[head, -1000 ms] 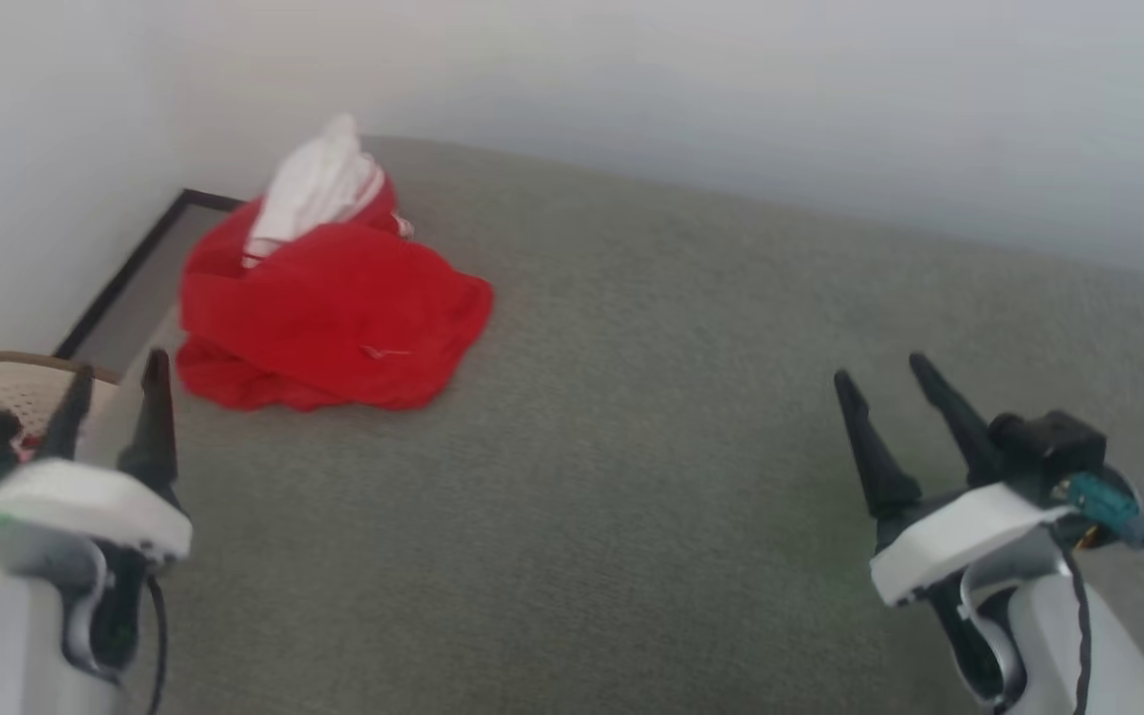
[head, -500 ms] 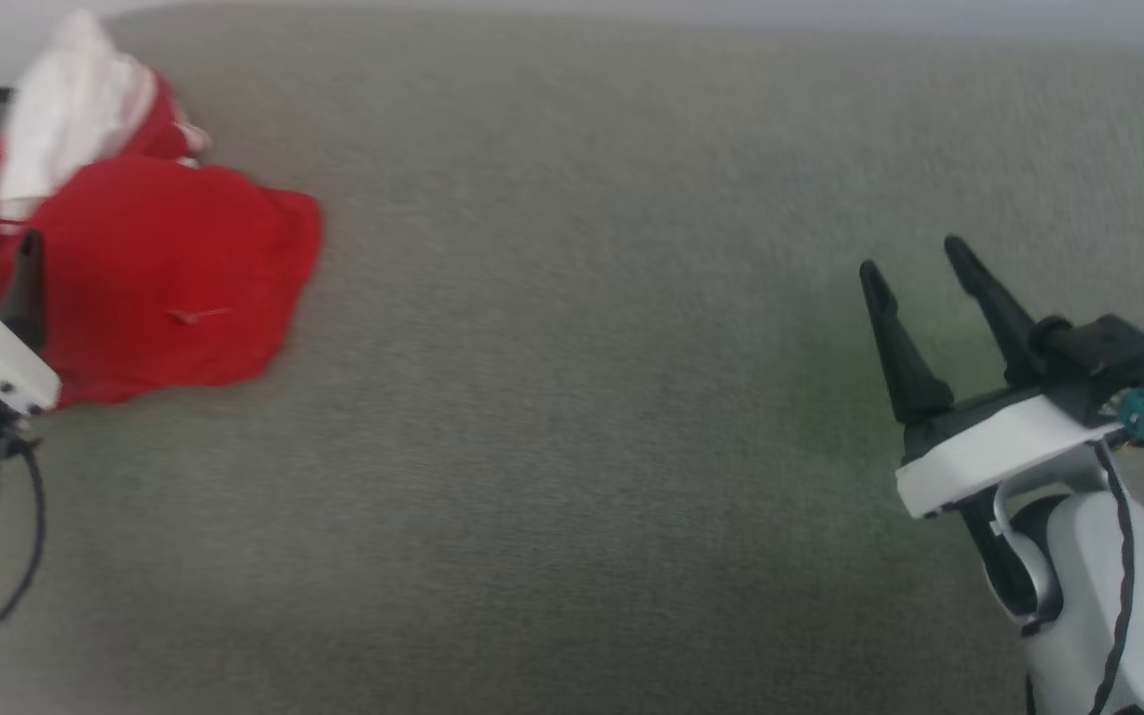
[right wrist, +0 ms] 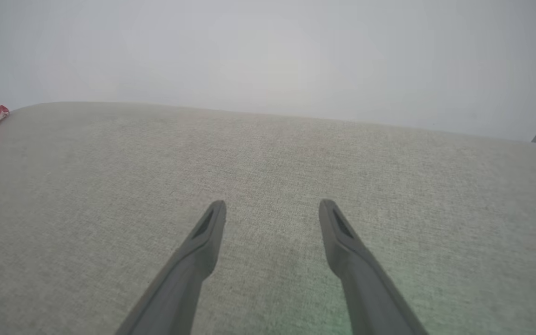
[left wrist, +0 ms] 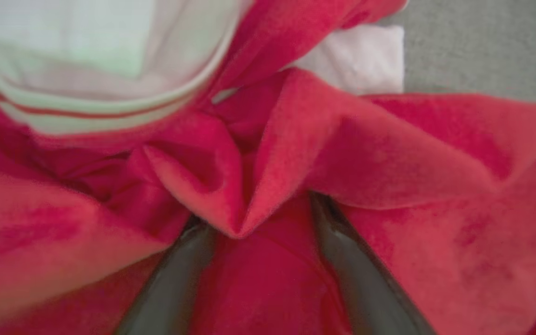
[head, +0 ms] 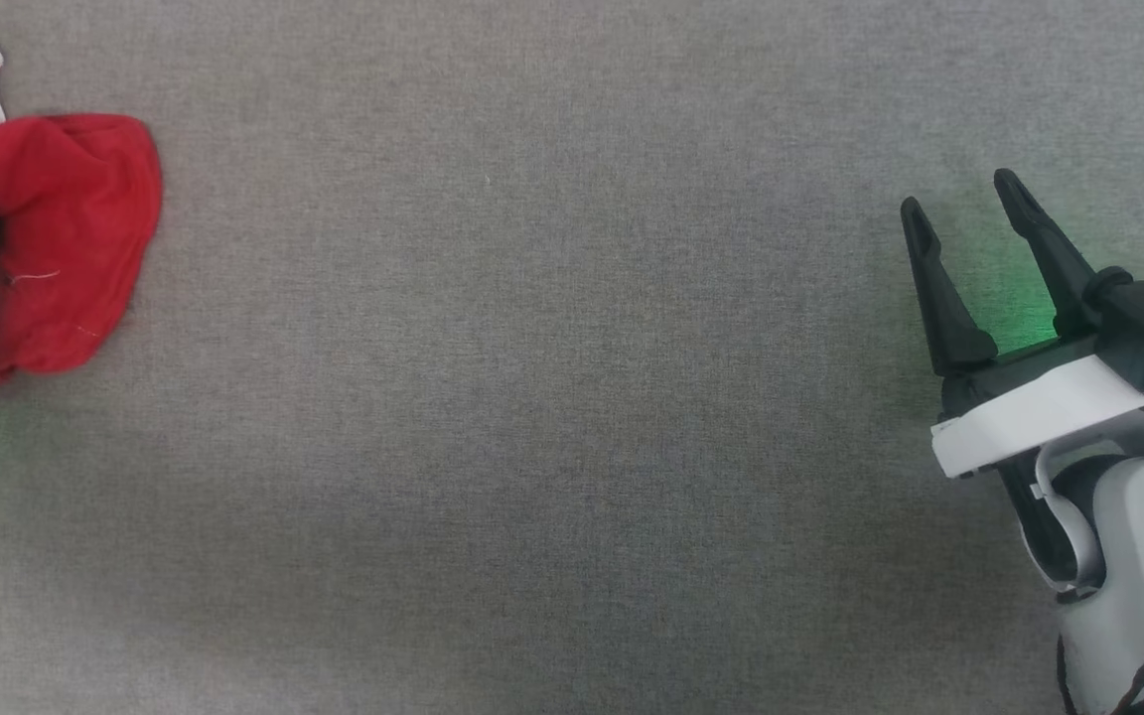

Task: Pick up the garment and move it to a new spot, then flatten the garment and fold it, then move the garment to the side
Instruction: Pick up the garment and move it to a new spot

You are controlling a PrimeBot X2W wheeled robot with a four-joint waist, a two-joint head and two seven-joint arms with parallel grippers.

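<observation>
Reaching arm: the left end effector [left wrist: 258,221] has come down from in front of the garment [left wrist: 389,153] into it. Its fingers are apart, the tips are buried in red folds, and one fold stands between them.
Garment: crumpled at the far left corner of the grey cloth-covered surface [head: 532,397], not yet lifted.
Right end effector [head: 957,191]: wide, holding nothing, over the bare right side, well apart from the garment.
Head camera: it has tilted down, so the garment itself did not shift.
Meaning: the pick-up seems prepared, and I judge that closing on the fold comes next.
</observation>
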